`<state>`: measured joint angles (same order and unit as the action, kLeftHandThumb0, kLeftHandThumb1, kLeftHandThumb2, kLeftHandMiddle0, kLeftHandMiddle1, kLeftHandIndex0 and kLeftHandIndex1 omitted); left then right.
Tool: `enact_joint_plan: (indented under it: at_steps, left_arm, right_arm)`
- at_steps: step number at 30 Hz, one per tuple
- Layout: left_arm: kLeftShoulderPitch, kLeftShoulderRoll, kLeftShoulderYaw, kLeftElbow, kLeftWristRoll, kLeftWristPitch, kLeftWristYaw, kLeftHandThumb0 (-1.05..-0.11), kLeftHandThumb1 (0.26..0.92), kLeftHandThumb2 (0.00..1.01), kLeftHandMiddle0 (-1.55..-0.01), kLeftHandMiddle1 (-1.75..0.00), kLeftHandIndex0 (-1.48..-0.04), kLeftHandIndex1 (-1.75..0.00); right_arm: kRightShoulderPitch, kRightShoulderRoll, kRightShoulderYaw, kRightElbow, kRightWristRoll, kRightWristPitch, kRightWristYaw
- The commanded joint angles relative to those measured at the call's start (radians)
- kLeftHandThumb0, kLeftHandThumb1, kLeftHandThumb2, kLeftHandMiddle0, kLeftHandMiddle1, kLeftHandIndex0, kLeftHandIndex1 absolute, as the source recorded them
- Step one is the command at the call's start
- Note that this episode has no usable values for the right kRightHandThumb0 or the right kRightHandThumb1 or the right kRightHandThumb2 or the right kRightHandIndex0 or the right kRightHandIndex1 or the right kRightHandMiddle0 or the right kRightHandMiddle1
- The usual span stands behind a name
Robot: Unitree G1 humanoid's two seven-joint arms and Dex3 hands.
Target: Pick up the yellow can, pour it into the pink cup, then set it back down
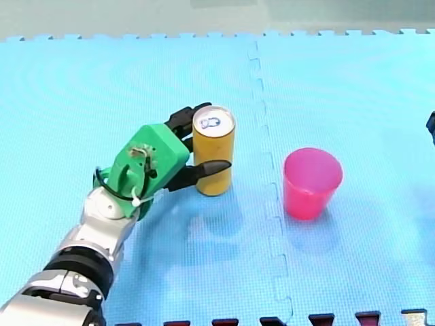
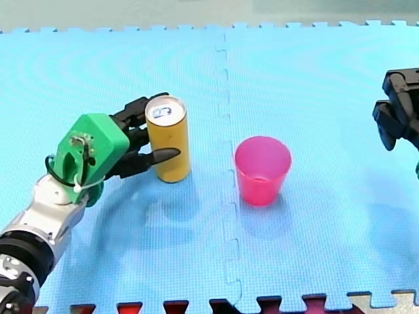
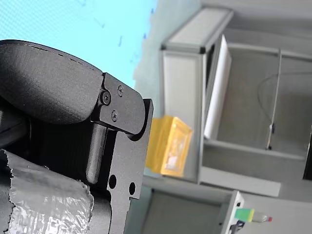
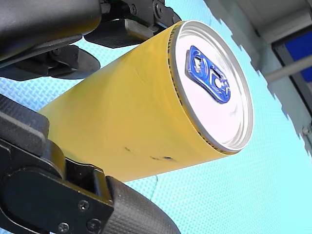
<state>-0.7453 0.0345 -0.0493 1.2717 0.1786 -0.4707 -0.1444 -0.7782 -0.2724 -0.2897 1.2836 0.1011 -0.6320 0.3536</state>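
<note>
The yellow can is gripped upright in the left hand's fingers, near the pink cup. The right hand is seen far right.

Head views down onto shared blue mat, second wrist view tight on yellow can

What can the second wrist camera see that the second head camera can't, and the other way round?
Second wrist view's extra: little dark scuffs on the can's side. Second head view's extra: the cup to the can's right, and the right hand at the mat's right edge. Both share the can with its blue tab, the left hand gripping it, and the mat.
</note>
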Motion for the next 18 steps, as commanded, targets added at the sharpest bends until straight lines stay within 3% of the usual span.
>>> enact_joint_plan:
  at_steps: [1,18]
  left_arm:
    - [-0.007,0.002,0.0,0.004,0.001,-0.004,0.003,-0.965,0.824,0.0,-0.37,0.0,-0.29,0.0]
    - [-0.014,0.043,0.04,0.009,-0.031,0.006,-0.021,-0.928,0.821,0.0,-0.41,-0.01,-0.31,0.0]
  right_arm:
    - [0.004,-0.006,-0.001,-0.004,0.001,-0.003,-0.002]
    - [0.005,-0.013,0.003,-0.004,-0.004,-0.004,-0.004]
